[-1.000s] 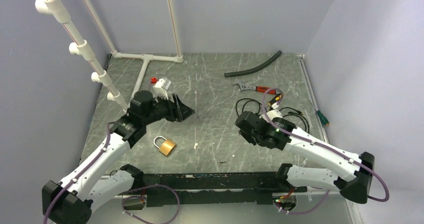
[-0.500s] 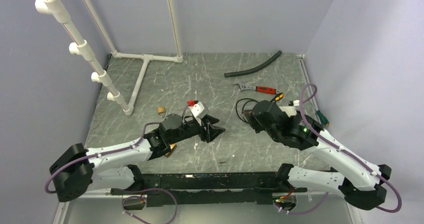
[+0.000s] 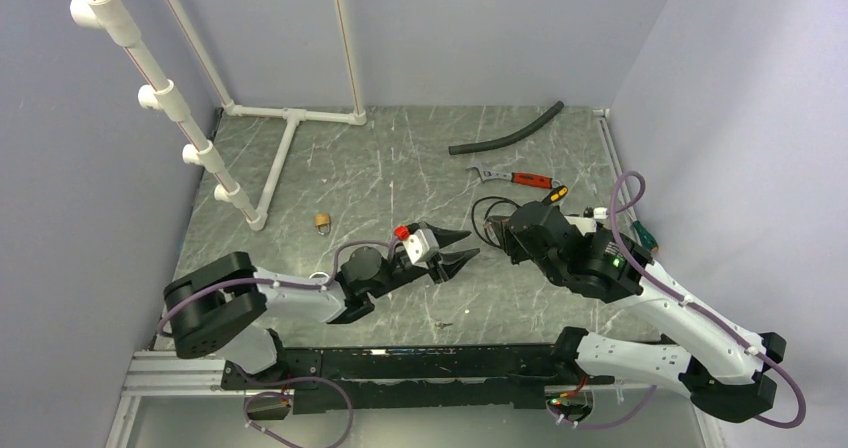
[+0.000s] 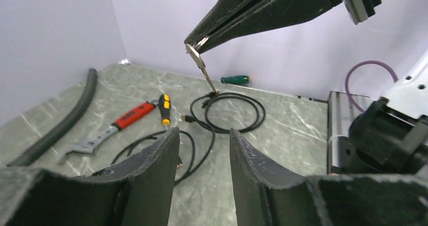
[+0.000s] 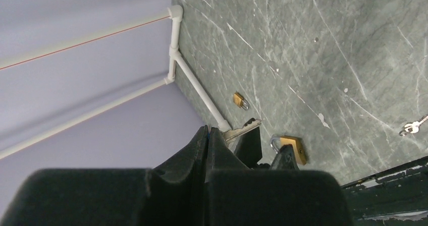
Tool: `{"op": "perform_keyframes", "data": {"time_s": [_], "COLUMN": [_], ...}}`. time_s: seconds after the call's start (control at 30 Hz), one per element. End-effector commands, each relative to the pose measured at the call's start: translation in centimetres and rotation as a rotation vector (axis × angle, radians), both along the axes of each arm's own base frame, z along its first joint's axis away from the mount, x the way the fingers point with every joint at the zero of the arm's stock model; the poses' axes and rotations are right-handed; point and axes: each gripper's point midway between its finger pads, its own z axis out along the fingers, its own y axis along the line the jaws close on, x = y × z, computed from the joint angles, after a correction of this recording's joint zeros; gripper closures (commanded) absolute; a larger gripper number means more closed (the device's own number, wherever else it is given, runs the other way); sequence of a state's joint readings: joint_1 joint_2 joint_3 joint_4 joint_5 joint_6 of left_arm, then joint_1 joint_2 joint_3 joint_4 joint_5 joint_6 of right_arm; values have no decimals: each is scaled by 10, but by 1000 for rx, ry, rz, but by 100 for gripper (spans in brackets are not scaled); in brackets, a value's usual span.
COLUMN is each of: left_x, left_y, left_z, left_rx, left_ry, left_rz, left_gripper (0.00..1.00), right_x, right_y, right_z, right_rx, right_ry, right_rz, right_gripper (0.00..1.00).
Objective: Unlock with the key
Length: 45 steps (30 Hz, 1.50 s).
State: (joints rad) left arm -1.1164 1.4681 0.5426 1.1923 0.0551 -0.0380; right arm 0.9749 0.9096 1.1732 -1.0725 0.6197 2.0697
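Over the tabletop [image 3: 400, 168], the left tool [image 3: 468, 245] pointed about level, jaws apart, toward the right tool [image 4: 198, 39], likely for a handover. The padlock [image 5: 290, 148] lay near the left arm. The key [image 4: 201, 64] hung clamped in the right tool's closed tips, blade free.

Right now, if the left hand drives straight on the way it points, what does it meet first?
Probably the key pinched in the shut right hand, hanging close ahead, just above the open gap of the left hand. If it slips under, the coiled black cable comes next; depth is unclear.
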Motion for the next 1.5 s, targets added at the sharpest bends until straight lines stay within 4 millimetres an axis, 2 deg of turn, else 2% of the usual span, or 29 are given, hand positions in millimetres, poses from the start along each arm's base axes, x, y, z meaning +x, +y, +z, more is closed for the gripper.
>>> {"op": "perform_keyframes", "data": {"time_s": [0.0, 0.47, 0.6, 0.8, 1.03, 1.2, 1.3, 1.47], "left_x": [0, 9, 10, 15, 18, 20, 18, 26], "left_y": [2, -15, -14, -13, -9, -9, -5, -3], "left_z": [50, 50, 52, 50, 54, 55, 60, 57], "left_rx": [-161, -147, -178, -176, -186, -168, -175, -85], "left_ry": [-184, -234, -219, -211, -222, -233, -238, -216], "left_rz": [23, 37, 40, 72, 99, 107, 109, 148], "left_gripper": [55, 59, 61, 69, 68, 84, 100, 100], "right_x": [4, 7, 7, 7, 8, 8, 8, 6], "right_y": [2, 15, 17, 23, 28, 27, 25, 13], "right_z": [22, 22, 22, 22, 19, 19, 18, 15], "right_rx": [84, 126, 115, 117, 120, 119, 111, 79], "right_ry": [-33, -61, -60, -57, -56, -57, -61, -92], "right_rz": [-25, 11, 19, 39, 51, 50, 47, 42], "right_gripper": [100, 100, 100, 100, 100, 100, 100, 100]}}
